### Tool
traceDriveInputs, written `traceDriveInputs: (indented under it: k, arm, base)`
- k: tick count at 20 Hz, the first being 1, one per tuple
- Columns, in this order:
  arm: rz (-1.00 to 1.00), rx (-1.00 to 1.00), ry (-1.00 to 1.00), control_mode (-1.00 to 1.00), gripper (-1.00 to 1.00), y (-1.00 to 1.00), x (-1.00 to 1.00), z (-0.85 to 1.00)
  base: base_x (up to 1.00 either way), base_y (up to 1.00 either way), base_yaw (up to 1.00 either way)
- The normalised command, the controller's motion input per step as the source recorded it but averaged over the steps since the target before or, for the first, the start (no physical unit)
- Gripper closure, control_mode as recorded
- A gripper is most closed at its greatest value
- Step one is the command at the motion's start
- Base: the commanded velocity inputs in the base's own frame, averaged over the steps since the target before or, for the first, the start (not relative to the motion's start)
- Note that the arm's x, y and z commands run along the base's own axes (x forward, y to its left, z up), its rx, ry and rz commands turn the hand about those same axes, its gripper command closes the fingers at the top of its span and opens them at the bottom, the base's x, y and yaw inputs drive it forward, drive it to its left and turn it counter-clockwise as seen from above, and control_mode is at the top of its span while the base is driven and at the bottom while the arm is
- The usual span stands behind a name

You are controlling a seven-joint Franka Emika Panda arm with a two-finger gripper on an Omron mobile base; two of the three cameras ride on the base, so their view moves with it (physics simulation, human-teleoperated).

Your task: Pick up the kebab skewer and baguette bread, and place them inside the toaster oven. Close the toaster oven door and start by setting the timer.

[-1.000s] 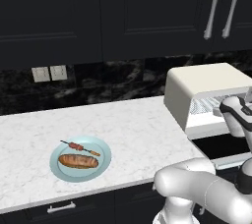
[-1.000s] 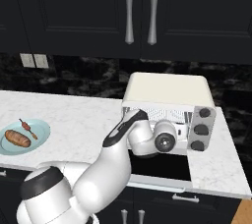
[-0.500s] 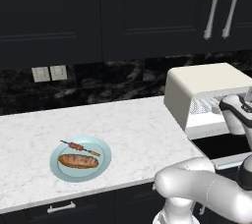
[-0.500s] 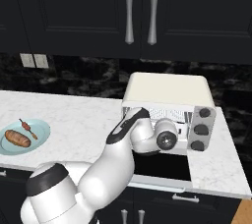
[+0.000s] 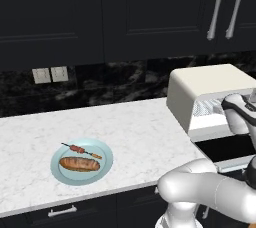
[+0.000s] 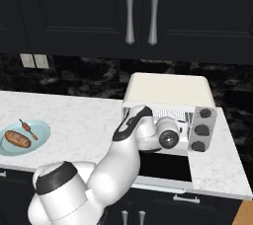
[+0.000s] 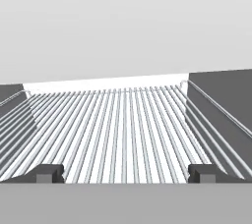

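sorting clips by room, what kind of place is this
A kitchen, rendered. A marble-look counter under dark wall cabinets carries a cream toaster oven with its wire rack showing, and a plate holding a baguette and kebab skewer.

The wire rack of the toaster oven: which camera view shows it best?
The hand view: the wire rack spreads across it, every bar distinct, nothing on it. The left base view shows a sliver behind the arm; the right base view shows a thin strip.

A pale blue round plate (image 5: 60, 171) near the white marble tabletop's (image 5: 135, 127) front edge carries the golden-brown baguette bread (image 5: 79, 164) and thin kebab skewer (image 5: 80, 150); the cream-beige toaster oven (image 5: 210, 86) stands open at the right end.
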Motion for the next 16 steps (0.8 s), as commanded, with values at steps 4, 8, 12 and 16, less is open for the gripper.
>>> traceDriveInputs:
  k: [4,8,12,16]
  arm:
    - [0.0,0.0,0.0,-1.0,-1.0,0.16,0.1,-0.18]
    - [0.0,0.0,0.0,-1.0,-1.0,0.0,0.17,-0.12]
    - [0.0,0.0,0.0,-1.0,-1.0,0.0,0.29,-0.01]
    - [0.0,0.0,0.0,-1.0,-1.0,0.0,0.32,-0.06]
  base:
    - [0.0,0.0,0.0]
    - [0.0,0.0,0.0]
    - [0.0,0.0,0.0]
    - [0.0,0.0,0.0]
